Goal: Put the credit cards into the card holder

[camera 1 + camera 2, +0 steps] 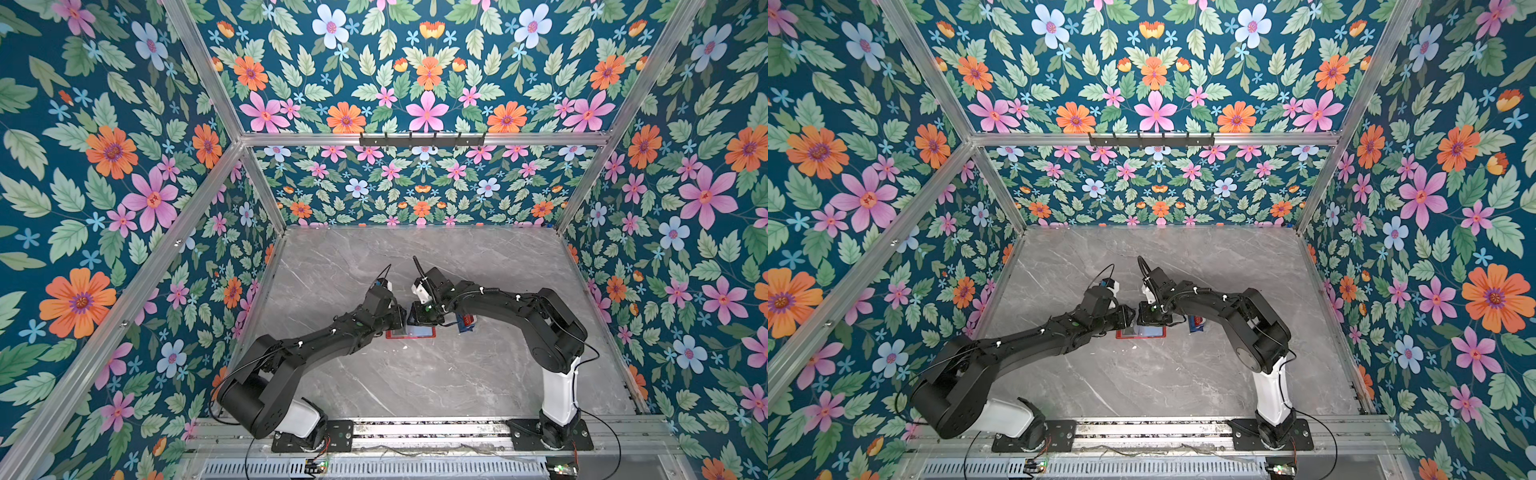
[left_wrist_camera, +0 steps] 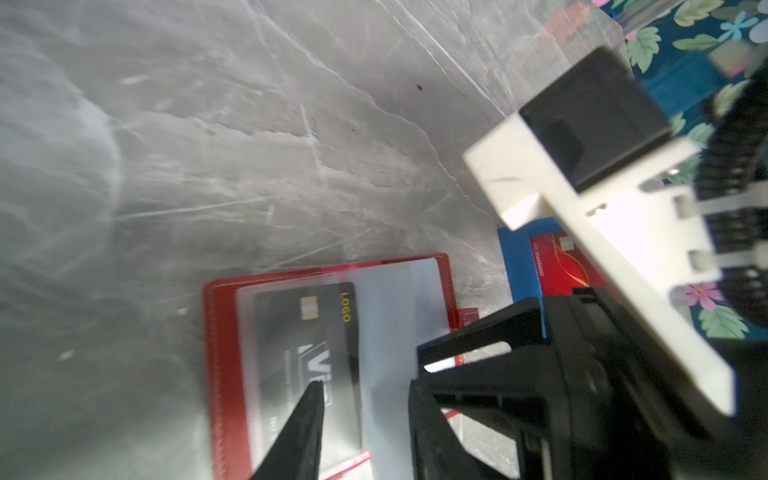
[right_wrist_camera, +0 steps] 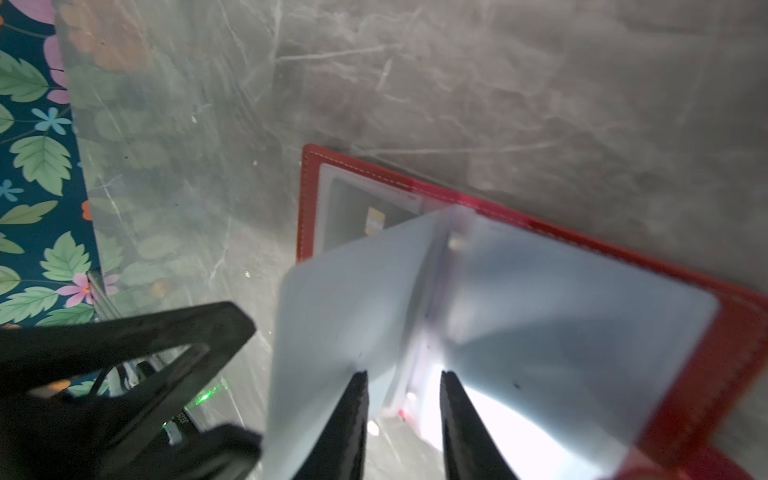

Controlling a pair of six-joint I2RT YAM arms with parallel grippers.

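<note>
Leather-look card holder (image 2: 220, 374) w/ frosted plastic sleeves (image 3: 540, 311); glossy marble-look table (image 1: 415, 374).

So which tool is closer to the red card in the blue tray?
Right. The right tool is over the middle of the red leather-look wallet, toward the blue tray holding the flat red plastic card; the left tool is over its far half.

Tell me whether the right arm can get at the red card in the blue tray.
Probably yes. The red card lies uncovered in the blue tray beside the card holder, on that arm's side; the right gripper, over the sleeves, has its jaws apart.
</note>
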